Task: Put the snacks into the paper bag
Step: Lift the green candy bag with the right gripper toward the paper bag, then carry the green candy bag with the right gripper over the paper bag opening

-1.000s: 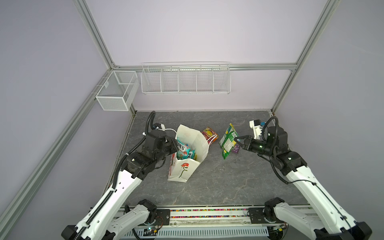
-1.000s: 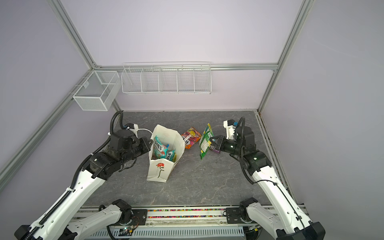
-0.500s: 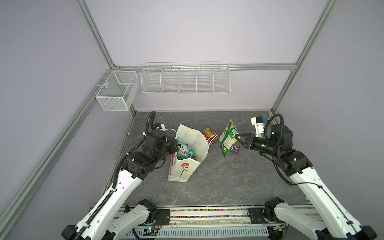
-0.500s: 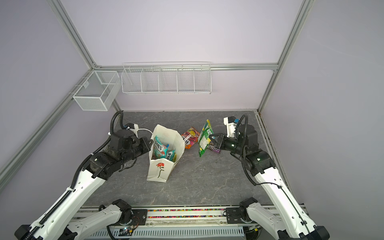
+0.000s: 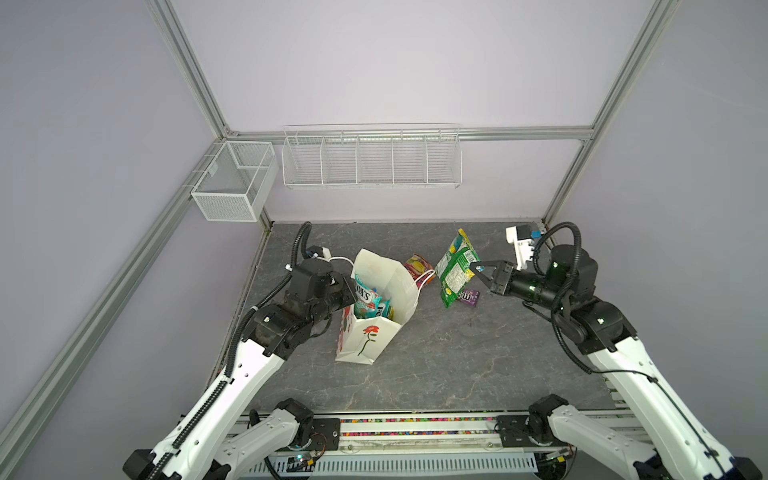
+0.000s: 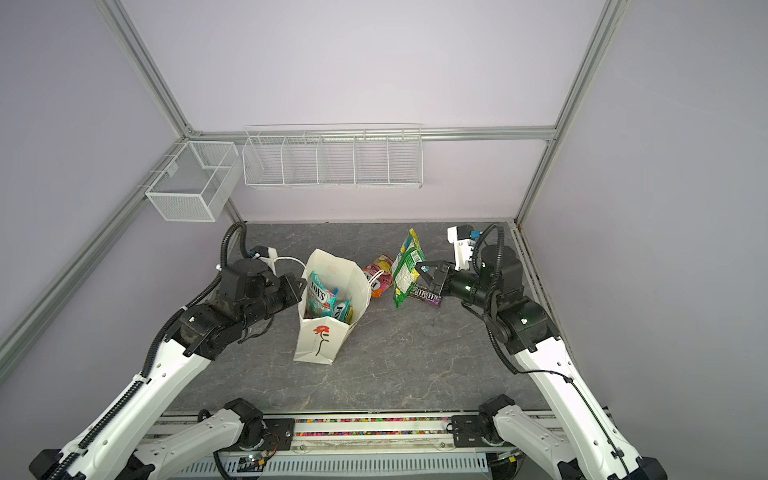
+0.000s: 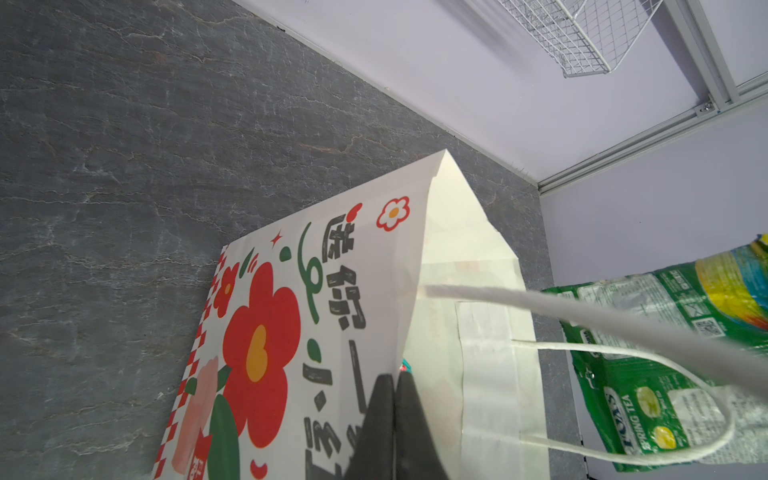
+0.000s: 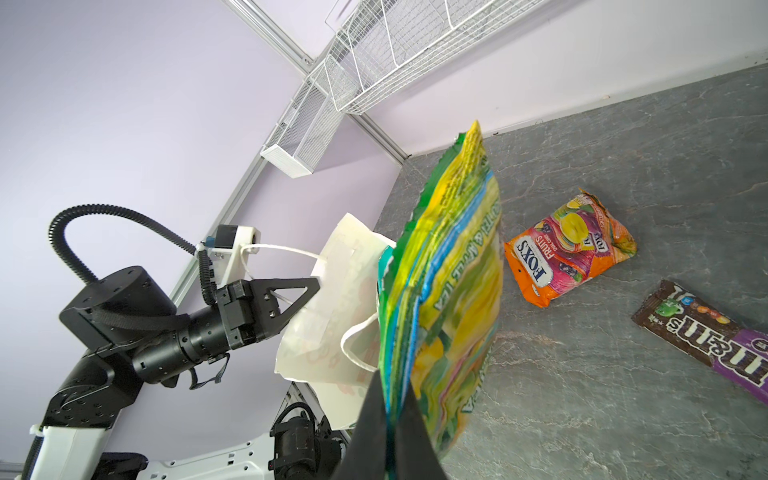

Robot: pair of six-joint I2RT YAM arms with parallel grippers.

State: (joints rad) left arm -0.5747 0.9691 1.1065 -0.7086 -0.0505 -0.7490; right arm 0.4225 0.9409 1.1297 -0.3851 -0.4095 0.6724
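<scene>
The white paper bag (image 5: 376, 332) (image 6: 318, 338) stands open left of the middle, with teal FOX'S packets (image 5: 366, 297) (image 6: 319, 296) inside. My left gripper (image 5: 351, 291) (image 7: 395, 376) is shut on the bag's left rim (image 7: 409, 316). My right gripper (image 5: 474, 266) (image 6: 419, 266) (image 8: 390, 390) is shut on the edge of a green packet (image 5: 455, 268) (image 6: 407, 268) (image 8: 449, 291), which hangs upright in the air to the right of the bag. On the table lie an orange FOX'S packet (image 5: 415, 266) (image 8: 569, 249) and a purple packet (image 5: 467, 297) (image 8: 706, 340).
A white wire basket (image 5: 372, 160) hangs on the back wall and a white mesh box (image 5: 232, 187) on the left wall. One cord handle (image 8: 282, 249) of the bag runs to the left wrist's camera mount. The other handle (image 5: 424, 278) hangs toward the orange packet.
The right gripper has lifted the green packet a little higher and tilted it more upright. The left arm and the bag have stayed still.
</scene>
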